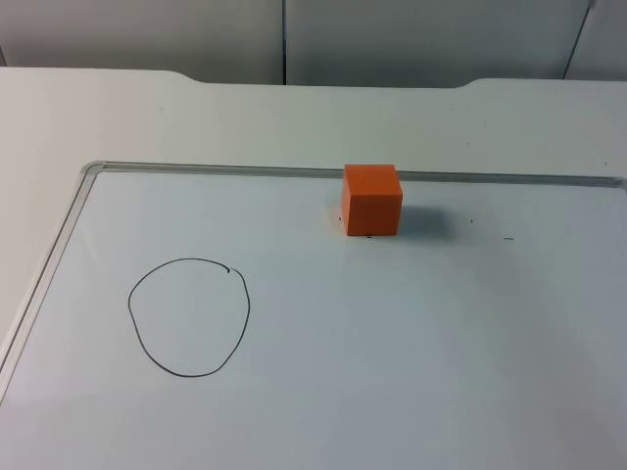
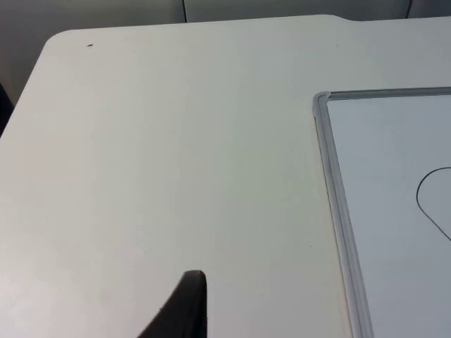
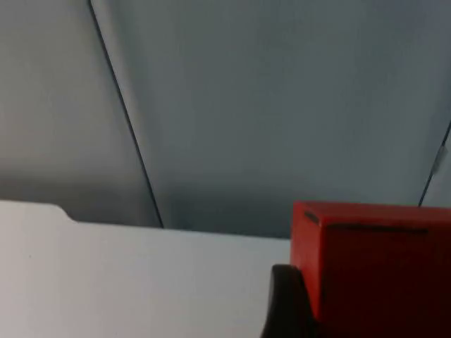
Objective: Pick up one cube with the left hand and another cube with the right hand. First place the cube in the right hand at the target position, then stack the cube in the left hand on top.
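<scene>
You are looking at 1 orange cube (image 1: 371, 200) sitting on the white board with the thin metal frame (image 1: 294, 169), close to the frame's far edge. The hand-drawn black circle (image 1: 188, 316) is lying on that same board, well apart from the orange cube, nearer the camera and toward the left arm's side, with nothing inside it.

Your right gripper (image 3: 296, 310) is holding a red cube (image 3: 373, 264) against its black fingertip (image 3: 285, 303), raised above the table edge and facing the grey partition wall (image 3: 268, 105).

Your left gripper's black fingertip (image 2: 184, 310) is hovering over the bare white table (image 2: 176, 155), beside the board's frame, outside it. I cannot tell whether its fingers are apart or together.
</scene>
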Available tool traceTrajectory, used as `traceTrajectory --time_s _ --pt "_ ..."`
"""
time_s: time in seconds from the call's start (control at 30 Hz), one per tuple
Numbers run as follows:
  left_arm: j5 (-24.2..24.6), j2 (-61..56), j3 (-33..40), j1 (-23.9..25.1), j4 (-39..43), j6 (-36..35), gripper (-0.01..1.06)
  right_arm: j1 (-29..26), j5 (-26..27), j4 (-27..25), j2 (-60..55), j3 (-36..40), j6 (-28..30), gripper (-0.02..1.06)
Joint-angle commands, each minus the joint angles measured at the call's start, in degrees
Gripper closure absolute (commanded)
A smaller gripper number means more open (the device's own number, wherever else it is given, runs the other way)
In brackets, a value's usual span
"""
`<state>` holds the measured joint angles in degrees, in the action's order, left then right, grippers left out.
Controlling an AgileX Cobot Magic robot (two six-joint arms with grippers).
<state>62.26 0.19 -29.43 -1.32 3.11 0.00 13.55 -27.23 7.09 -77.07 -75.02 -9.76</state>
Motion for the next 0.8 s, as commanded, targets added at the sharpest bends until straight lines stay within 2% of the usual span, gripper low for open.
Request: traceTrajectory --time_s 0.0,0.03,0.13,0.17,0.27,0.3,0.33,0.47,0.5,0.6,0.63,0.7,0.77 --pt "-1.55 -0.19 -0.68 0.16 -5.54 -0.43 0.0 0.22 -0.39 1.77 5.46 -0.53 1.17 1.05" --pt "-1.55 -0.19 -0.68 0.16 -5.54 -0.43 0.0 0.22 -0.39 1.77 5.46 -0.53 1.17 1.05" --pt "-7.76 2.17 -3.92 0.16 -15.49 1.63 0.0 0.22 -0.67 2.26 8.37 -0.53 1.17 1.05" --pt "-7.76 2.17 -3.92 0.16 -15.49 1.63 0.0 0.22 -0.67 2.26 8.37 -0.53 1.17 1.05" --pt "-14.38 6.7 -7.85 0.16 -24.42 9.96 0.0 0.22 -0.76 2.26 9.63 -0.53 1.46 1.05" --pt "-16.84 10.39 -9.82 0.16 -31.45 15.43 0.0 0.22 -1.02 2.26 9.88 -0.53 1.78 1.05" --pt "-16.84 10.39 -9.82 0.16 -31.45 15.43 0.0 0.22 -1.02 2.26 9.88 -0.53 1.78 1.05" --pt "-18.45 22.42 -13.6 0.16 -51.05 33.12 0.01 0.22 -1.43 2.02 9.86 -0.53 2.06 1.05" --pt "-18.45 22.42 -13.6 0.16 -51.05 33.12 0.01 0.22 -1.43 2.02 9.86 -0.53 2.06 1.05" --pt "-18.07 33.17 -15.26 0.16 -68.35 51.77 0.01 0.22 -1.43 2.04 9.86 -0.53 2.27 1.05" --pt "-18.07 33.17 -15.26 0.16 -68.35 51.77 0.01 0.22 -1.43 2.04 9.86 -0.53 2.27 1.05" --pt "-16.99 39.25 -16.03 0.16 -76.59 59.37 0.01 0.22 -1.43 1.81 9.86 -0.53 2.25 1.05" --pt "-15.31 44.66 -16.92 0.16 -80.95 64.23 0.01 0.22 -1.43 1.81 9.86 -0.53 2.25 1.05"
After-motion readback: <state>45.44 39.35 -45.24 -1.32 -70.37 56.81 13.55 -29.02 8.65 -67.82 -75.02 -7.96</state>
